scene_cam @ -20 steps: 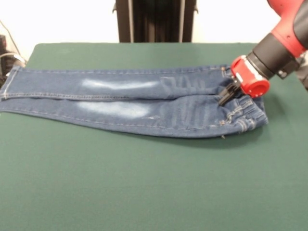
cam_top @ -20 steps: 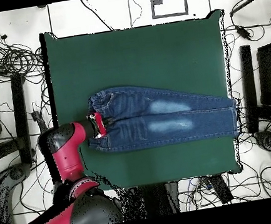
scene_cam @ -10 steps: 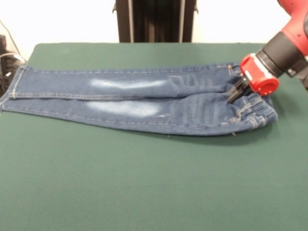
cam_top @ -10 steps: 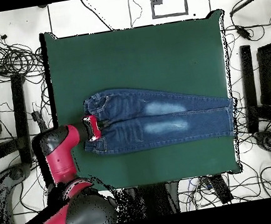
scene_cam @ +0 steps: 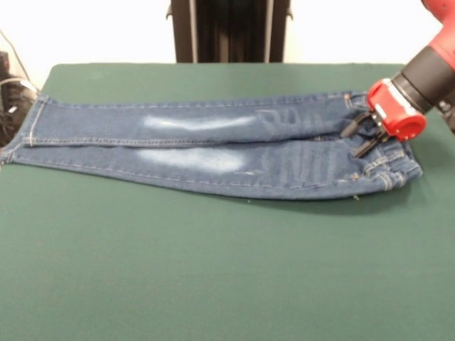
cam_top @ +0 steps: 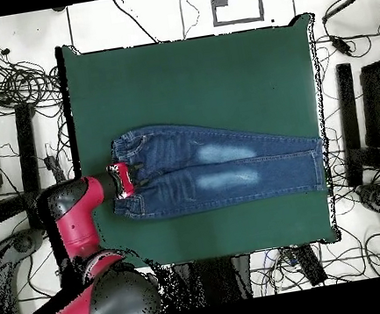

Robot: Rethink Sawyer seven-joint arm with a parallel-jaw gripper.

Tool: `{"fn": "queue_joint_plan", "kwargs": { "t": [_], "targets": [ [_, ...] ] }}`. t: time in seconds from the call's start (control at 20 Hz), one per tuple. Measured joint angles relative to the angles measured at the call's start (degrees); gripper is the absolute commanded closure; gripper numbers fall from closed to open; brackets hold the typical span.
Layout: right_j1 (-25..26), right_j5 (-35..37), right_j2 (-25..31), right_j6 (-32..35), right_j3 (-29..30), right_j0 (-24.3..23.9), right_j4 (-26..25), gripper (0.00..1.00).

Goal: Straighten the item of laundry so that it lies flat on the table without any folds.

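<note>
The item of laundry is a small pair of blue jeans with whitish thigh patches, lying stretched out across the green table. Both legs run side by side toward the left in the front view, and the elastic waistband is at the right. My gripper hangs low over the waistband's middle, its two black fingers spread apart and nothing clamped between them. From overhead, the jeans lie along the table, and the gripper is at their left end.
In the front view the leg cuffs reach the table's left edge, with dark cables just beyond. A black column stands behind the far edge. Overhead, cables and stands surround the table.
The gripper moved right in the front view, dragging the jeans by the waistband and stretching them out. Its fingers, pinched together before, now stand apart.
</note>
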Motion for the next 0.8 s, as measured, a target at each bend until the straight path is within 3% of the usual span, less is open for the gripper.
{"fn": "queue_joint_plan", "kwargs": {
  "t": [0.5, 0.8],
  "targets": [
    [-0.3, 0.2, 0.3, 0.0, 0.7, -0.4, -0.8, 0.00],
    [-4.1, 4.2, 3.9, 0.0, 4.8, -4.5, -0.3, 0.00]
  ]
}}
